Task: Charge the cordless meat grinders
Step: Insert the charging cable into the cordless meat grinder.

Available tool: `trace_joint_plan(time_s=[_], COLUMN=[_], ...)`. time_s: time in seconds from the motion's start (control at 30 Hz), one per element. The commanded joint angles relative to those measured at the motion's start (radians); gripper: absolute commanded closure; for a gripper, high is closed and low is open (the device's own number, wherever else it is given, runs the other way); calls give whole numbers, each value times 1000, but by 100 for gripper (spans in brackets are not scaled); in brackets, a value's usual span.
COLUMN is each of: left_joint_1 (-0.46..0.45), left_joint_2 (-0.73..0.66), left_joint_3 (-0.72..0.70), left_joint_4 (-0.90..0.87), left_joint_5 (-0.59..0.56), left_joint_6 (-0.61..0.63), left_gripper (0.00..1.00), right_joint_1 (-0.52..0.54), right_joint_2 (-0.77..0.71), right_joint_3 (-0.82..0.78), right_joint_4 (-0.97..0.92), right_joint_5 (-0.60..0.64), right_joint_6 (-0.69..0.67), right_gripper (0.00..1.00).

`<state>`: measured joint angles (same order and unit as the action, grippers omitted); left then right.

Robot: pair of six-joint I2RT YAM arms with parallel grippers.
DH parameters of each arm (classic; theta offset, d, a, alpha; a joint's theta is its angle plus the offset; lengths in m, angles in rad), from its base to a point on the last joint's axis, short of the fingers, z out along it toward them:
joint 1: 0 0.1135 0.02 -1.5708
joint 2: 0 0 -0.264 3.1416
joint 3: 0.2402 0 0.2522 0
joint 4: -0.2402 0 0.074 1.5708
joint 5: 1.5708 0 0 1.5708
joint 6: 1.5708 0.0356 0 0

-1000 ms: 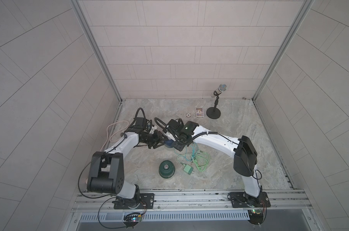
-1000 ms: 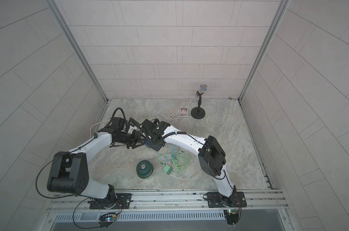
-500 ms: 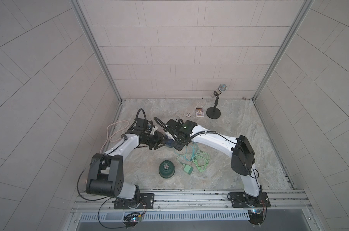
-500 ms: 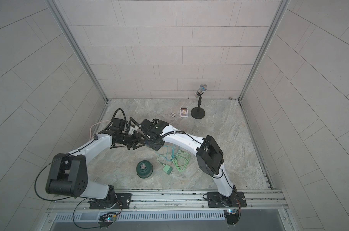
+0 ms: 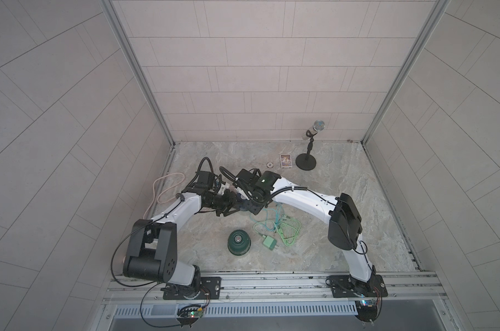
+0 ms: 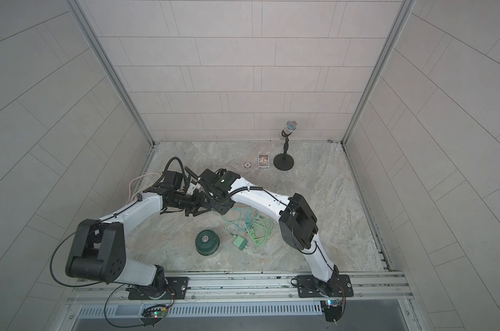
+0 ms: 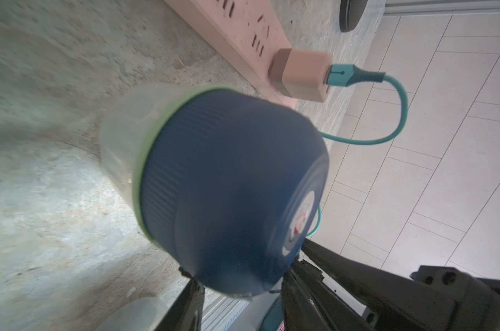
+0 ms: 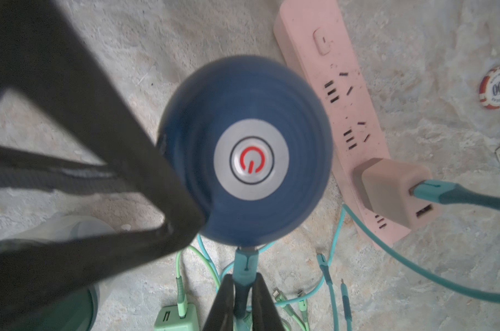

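The dark blue meat grinder (image 8: 243,160) stands beside the pink power strip (image 8: 337,100), its silver centre showing a red power sign. My left gripper (image 7: 243,298) is shut on its body, one finger on each side. A teal cable plug (image 8: 244,266) sits in the grinder's side, and my right gripper (image 8: 244,289) is shut on that plug. The teal cable (image 7: 400,114) runs to a pink adapter (image 8: 394,189) in the strip. In both top views the dark green grinder (image 5: 238,242) (image 6: 207,242) stands alone nearer the front. The arms mostly hide the blue one.
A green adapter (image 5: 269,243) and a tangle of green and teal cables (image 5: 283,229) lie right of the green grinder. A poker chip (image 5: 269,164), a small card box (image 5: 286,161) and a microphone stand (image 5: 306,164) stand at the back. Tiled walls close in three sides.
The right arm's elbow has drifted slightly left. Both grippers stay at the blue grinder, and the green grinder has not moved.
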<state>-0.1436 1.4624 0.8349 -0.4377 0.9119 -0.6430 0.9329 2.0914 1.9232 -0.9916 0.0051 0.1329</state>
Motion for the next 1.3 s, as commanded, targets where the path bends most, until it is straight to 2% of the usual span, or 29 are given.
trace_joint_plan(time_s=[0.0,0.43,0.6,0.93,1.0,1.17,1.27], left_joint_1=[-8,-5,2,28,34,36,36], left_joint_2=[22,-36,-63,-117,-125,-154,-159], left_joint_3=[-34,19,81,187,195,217,218], left_joint_4=[-45,-138,-194,-327,-328,-313,-309], left_joint_5=[-69,-92,-109,-192,-200,-225,-230], left_joint_6=[5,32,49,138,137,131,138], left_gripper=[55,54,53,47,43,23,20], right_joint_1=[7,-7,-17,-88,-117,-194,-242], right_joint_2=[22,-30,-79,-235,-279,-401,-475], right_joint_3=[34,27,18,-103,-154,-295,-399], right_joint_4=[69,31,31,68,84,132,163], right_joint_5=[-17,19,15,5,-1,-25,-32], right_joint_6=[-7,-17,-15,14,31,57,77], right_gripper=[80,57,50,43,40,34,32])
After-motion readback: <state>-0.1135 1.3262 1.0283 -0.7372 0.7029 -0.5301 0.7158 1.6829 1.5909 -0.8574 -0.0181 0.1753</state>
